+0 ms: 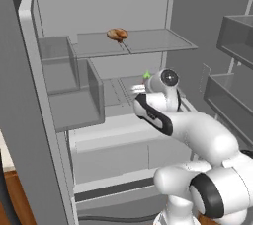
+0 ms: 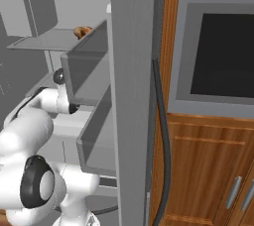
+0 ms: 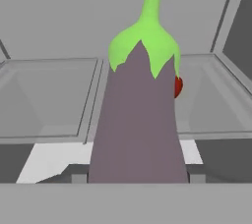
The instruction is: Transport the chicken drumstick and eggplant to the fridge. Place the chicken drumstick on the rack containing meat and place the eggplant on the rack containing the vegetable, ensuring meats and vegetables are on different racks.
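The gripper (image 1: 143, 87) pinches the eggplant (image 3: 140, 125) by its broad body, stem pointing into the fridge (image 1: 123, 51) above a lower shelf. It looks light, firm and smooth-skinned, probably slippery; a mid-body hold seems soundest.

You face the tall grey metallic fridge (image 1: 44, 120) with its doors swung open to your left and right, the door bins (image 1: 232, 95) hanging on both sides. On the upper translucent glass shelf (image 1: 158, 41), towards its left rear, lies the small golden-brown roasted chicken piece (image 1: 117, 34). One shelf below, the arm reaches in; the dark purple-grey teardrop eggplant (image 3: 140, 120) sits in the end effector (image 3: 139, 181), stem pointing towards the fridge's back wall. A small red round thing (image 3: 178, 86) lies just behind the eggplant, at its right. Right of the fridge stands a brown wooden cabinet (image 2: 203, 165) with a built-in oven (image 2: 218, 51) above it.
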Robot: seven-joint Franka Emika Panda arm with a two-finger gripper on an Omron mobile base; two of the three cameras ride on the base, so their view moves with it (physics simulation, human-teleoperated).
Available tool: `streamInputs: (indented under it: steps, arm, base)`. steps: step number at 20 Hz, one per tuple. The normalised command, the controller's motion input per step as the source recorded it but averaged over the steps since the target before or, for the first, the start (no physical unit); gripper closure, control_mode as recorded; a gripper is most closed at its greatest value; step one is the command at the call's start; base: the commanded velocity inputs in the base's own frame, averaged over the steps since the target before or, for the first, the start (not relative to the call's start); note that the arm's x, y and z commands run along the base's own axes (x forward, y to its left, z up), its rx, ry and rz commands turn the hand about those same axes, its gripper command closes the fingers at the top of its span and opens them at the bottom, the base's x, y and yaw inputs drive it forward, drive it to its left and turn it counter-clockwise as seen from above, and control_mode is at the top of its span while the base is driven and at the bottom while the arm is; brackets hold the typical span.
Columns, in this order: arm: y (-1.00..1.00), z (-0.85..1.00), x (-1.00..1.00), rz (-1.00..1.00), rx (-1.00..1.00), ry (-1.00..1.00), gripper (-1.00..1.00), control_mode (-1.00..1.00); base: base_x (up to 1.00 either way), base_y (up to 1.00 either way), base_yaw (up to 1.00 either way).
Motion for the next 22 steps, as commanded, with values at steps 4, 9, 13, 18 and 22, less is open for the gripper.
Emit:
streamInputs:
  steps: [4, 9, 13, 18, 22]
  arm:
    - [0.23, -0.18, 0.43, 0.0, 0.0, 0.0, 1.0, -1.0]
    - [0.02, -0.2, 0.29, 0.0, 0.0, 0.0, 1.0, -1.0]
    - [0.03, -0.31, 0.36, 0.0, 0.0, 0.02, 1.0, -1.0]
    - [0.13, -0.4, 0.33, 0.0, 0.0, 0.1, 1.0, -1.0]
    - [0.19, -0.29, 0.46, -0.01, 0.0, 0.04, 1.0, -1.0]
  base:
    - [0.0, 0.0, 0.0]
    - [0.0, 0.0, 0.0]
    - [0.0, 0.0, 0.0]
    - [0.0, 0.0, 0.0]
    - [0.0, 0.0, 0.0]
